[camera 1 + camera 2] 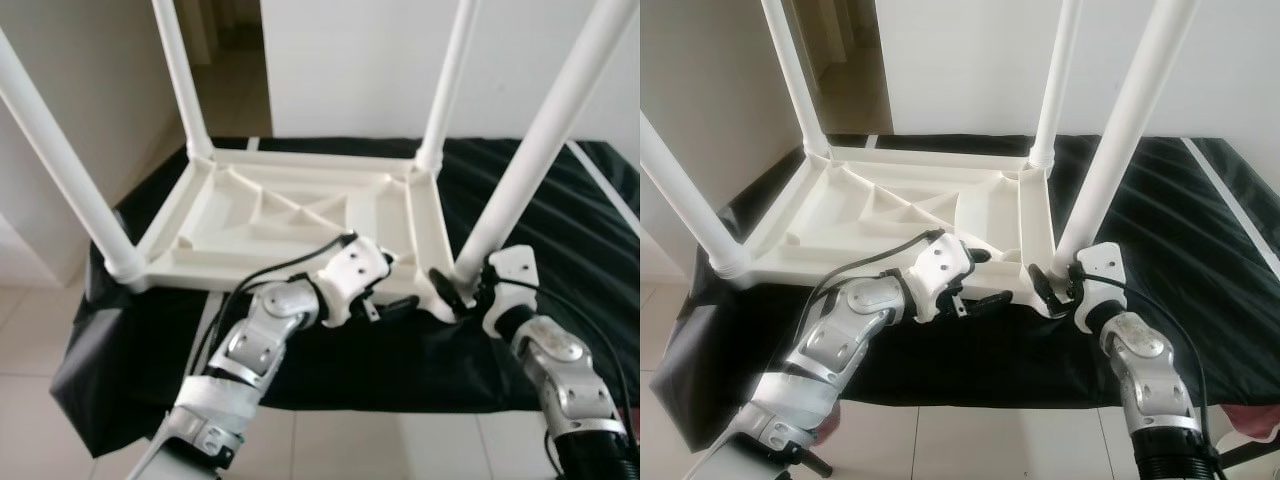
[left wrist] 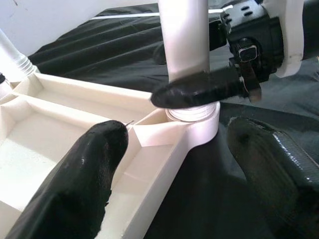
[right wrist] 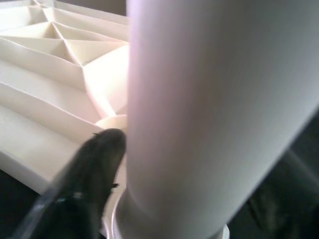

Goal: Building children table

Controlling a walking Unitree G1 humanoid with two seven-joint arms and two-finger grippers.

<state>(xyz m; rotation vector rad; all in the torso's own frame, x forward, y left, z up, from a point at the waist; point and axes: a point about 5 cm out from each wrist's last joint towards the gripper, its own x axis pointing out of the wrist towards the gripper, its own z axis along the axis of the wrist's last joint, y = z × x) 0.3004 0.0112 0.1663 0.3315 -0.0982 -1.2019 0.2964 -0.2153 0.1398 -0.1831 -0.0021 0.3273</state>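
Children's table (image 1: 290,215) lies upside down on a black cloth (image 1: 560,240) — white plastic, ribbed underside up, four white legs rising from its corners. At about five o'clock of the tabletop, the near right leg (image 1: 530,160) stands in its corner socket, and the right gripper (image 1: 455,292) is pinched around that leg's base, one black finger on each side. The left gripper (image 1: 392,305) sits just beside it at the table's near edge, fingers spread, one fingertip (image 2: 97,159) over the rim and the other outside it above the cloth. White floor tiles (image 1: 30,340) lie at seven o'clock.
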